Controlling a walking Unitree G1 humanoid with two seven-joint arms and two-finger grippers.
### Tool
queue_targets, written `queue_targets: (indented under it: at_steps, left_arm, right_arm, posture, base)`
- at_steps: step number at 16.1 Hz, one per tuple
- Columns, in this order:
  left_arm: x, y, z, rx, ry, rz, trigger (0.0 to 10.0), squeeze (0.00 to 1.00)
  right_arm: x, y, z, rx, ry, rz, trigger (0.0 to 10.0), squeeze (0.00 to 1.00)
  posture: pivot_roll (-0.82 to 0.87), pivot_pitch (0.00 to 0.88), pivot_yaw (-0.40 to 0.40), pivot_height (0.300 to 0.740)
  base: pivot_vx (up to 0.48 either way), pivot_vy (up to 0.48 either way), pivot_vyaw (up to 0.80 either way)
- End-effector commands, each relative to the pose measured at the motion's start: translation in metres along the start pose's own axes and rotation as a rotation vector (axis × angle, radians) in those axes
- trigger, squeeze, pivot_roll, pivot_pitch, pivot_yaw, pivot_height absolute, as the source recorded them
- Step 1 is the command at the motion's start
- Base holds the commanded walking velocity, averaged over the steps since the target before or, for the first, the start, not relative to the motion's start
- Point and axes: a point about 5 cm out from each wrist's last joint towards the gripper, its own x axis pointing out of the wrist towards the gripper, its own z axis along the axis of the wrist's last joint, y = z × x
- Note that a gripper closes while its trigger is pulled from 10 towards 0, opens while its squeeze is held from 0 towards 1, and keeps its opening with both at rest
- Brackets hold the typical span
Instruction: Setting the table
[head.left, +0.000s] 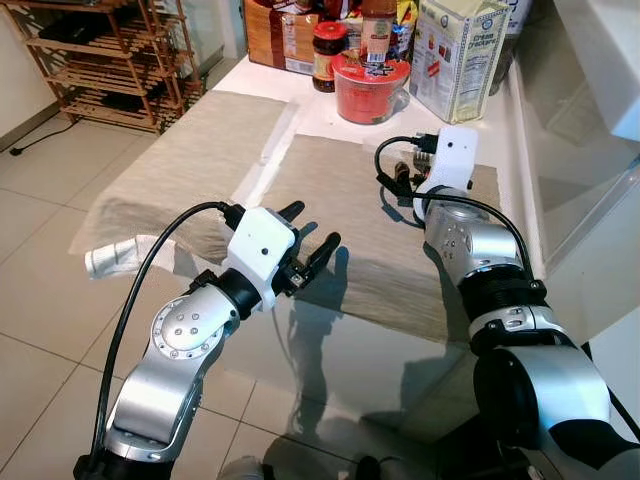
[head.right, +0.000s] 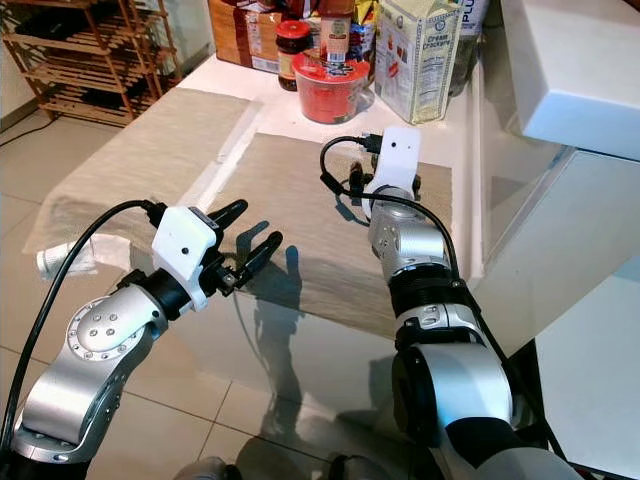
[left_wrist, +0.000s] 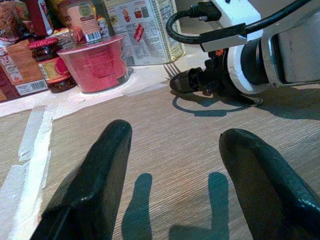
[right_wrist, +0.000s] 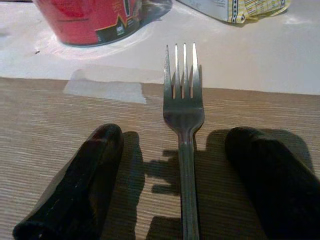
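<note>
A metal fork (right_wrist: 183, 115) lies flat on the beige placemat (head.left: 340, 200), tines toward the red bowl. My right gripper (right_wrist: 177, 136) is low over the mat at its far right and open, one finger on each side of the fork's handle without touching it. In the eye views its fingers (head.left: 402, 178) are mostly hidden under the white wrist camera. My left gripper (head.left: 312, 228) hovers open and empty above the mat's near left edge. In the left wrist view the left gripper (left_wrist: 176, 135) points across the mat toward the right one.
A second beige placemat (head.left: 190, 150) lies to the left. At the table's back stand a red bowl (head.left: 370, 85), a jar (head.left: 328, 55) and a cracker box (head.left: 458, 55). A rolled white cloth (head.left: 115, 257) is at the left edge. A wooden rack (head.left: 110, 60) stands far left.
</note>
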Motion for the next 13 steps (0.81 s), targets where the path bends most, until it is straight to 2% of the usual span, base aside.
queue_targets:
  at_steps: [1,6,10,13]
  left_arm:
    - [0.002,-0.001,0.006,0.004,-0.02,-0.004,10.0,0.0]
    - [0.004,-0.001,0.008,-0.001,-0.029,0.007,10.0,0.0]
    - [0.005,-0.001,0.009,-0.001,-0.033,0.011,10.0,0.0]
    - [0.006,-0.001,0.009,0.0,-0.035,0.01,10.0,0.0]
  right_arm:
    - [-0.002,0.003,0.003,-0.016,-0.005,0.01,10.0,0.0]
    - [-0.003,0.004,-0.007,0.004,0.076,0.017,10.0,0.0]
    - [-0.006,0.003,-0.004,-0.008,0.063,0.01,10.0,0.0]
    - [-0.004,-0.002,-0.014,-0.02,0.087,-0.007,10.0,0.0]
  posture:
    - [0.11,0.061,0.002,0.74]
    - [0.11,0.06,-0.001,0.74]
    - [0.11,0.061,0.0,0.74]
    - [0.11,0.061,-0.001,0.74]
  base:
    - [0.0,0.0,0.0]
    - [0.0,0.0,0.0]
    - [0.0,0.0,0.0]
    - [0.0,0.0,0.0]
